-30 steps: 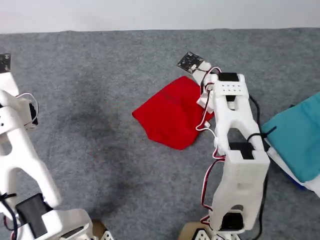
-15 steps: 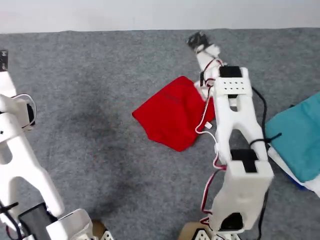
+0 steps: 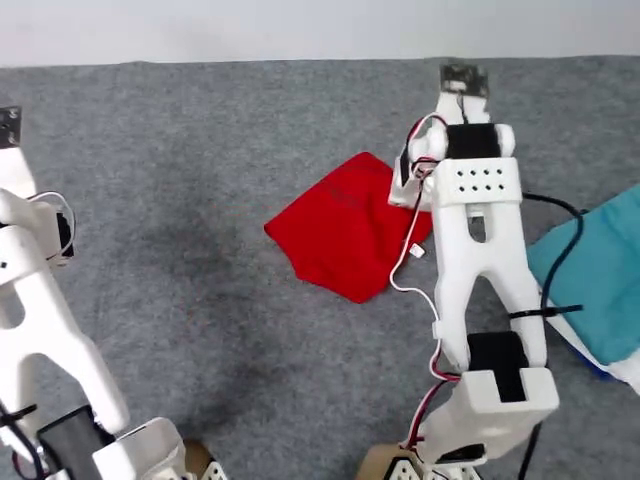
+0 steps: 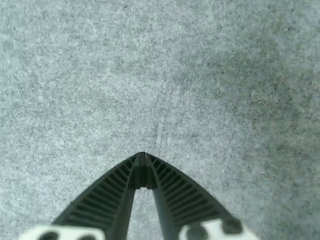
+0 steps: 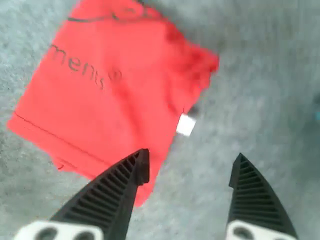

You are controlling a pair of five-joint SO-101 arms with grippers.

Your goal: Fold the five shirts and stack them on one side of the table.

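- The red shirt (image 3: pixel 345 238) lies as a compact folded packet near the middle of the grey surface (image 3: pixel 200 150), flat and apart from the other clothes.
- The teal shirt (image 3: pixel 600 275) rests at the right edge of the surface, on top of some white cloth (image 3: pixel 628 372). We judge that this is the stack.
- The right hand (image 5: pixel 192 156) hangs above the edge of the red shirt, spread wide and holding nothing. One finger is over the red cloth and the other over the bare surface beside it.
- The left hand (image 4: pixel 145 157) is closed completely, with nothing in it, above bare surface far to the left.
- First risk: if the right hand pinches only the upper layer near the white tag (image 5: pixel 185 125), the packet can open during the lift, and the fold is lost.
- Second risk: the surface looks rough, like felt. A finger that goes too low can catch on it, or push the shirt and wrinkle it.
- Third risk: the loose cable (image 3: pixel 396 284) of the right arm hangs over the shirt and may drag it.
- Last risk: a careless release on the stack could shift the teal shirt toward the edge.
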